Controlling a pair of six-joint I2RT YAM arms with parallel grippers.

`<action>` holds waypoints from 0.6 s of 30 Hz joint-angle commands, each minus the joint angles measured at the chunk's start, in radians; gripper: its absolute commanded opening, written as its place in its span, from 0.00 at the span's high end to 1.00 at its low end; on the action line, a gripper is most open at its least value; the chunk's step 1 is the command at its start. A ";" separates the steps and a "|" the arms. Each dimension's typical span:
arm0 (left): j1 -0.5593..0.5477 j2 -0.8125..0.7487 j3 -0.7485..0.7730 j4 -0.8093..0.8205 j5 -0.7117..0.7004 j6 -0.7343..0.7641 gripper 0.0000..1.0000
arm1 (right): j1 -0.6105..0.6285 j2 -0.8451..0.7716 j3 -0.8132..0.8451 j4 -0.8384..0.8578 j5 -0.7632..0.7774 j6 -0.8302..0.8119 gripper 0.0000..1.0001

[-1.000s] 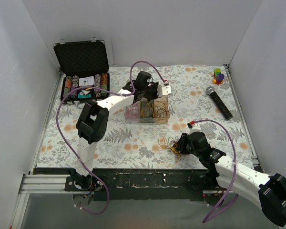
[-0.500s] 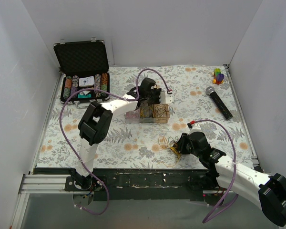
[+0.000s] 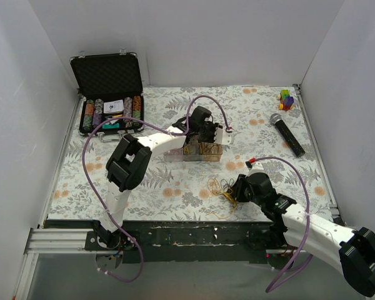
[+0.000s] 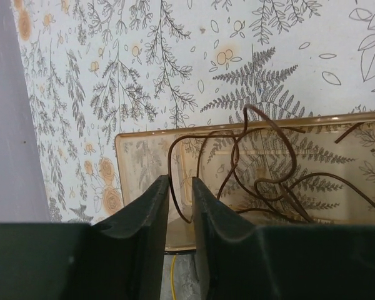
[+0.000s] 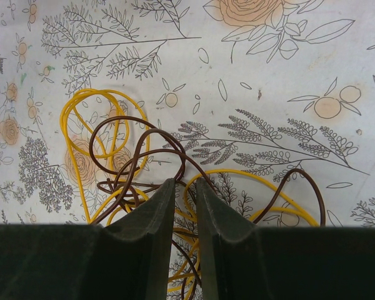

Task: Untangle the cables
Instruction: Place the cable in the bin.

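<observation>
While your right hand (image 5: 181, 206) pins the cables (image 5: 144, 181) at the table's (image 3: 262, 125) six o'clock, your left hand (image 4: 180, 206), barely parted and empty, hovers over the tray (image 4: 144, 156).

Bare tablecloth (image 3: 175, 187) front-left — passable, organizer tray (image 3: 194, 150) mid-table, microphone (image 3: 287, 134) blocking right — poker case (image 3: 109, 115) back-left

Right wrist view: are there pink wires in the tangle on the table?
No, the tangle under the right gripper shows only yellow and brown wires.
</observation>
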 commanded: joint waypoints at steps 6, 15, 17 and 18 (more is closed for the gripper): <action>0.001 -0.074 0.014 -0.075 -0.015 0.003 0.50 | -0.007 -0.002 0.012 -0.063 0.013 -0.006 0.71; 0.002 -0.193 -0.049 -0.113 -0.026 -0.003 0.29 | -0.007 0.001 0.026 -0.069 0.021 0.000 0.71; 0.006 -0.222 -0.065 -0.121 -0.026 -0.006 0.25 | -0.007 0.009 0.032 -0.069 0.023 -0.002 0.71; 0.006 -0.232 -0.072 -0.125 -0.026 -0.008 0.22 | -0.007 0.012 0.034 -0.069 0.020 0.000 0.71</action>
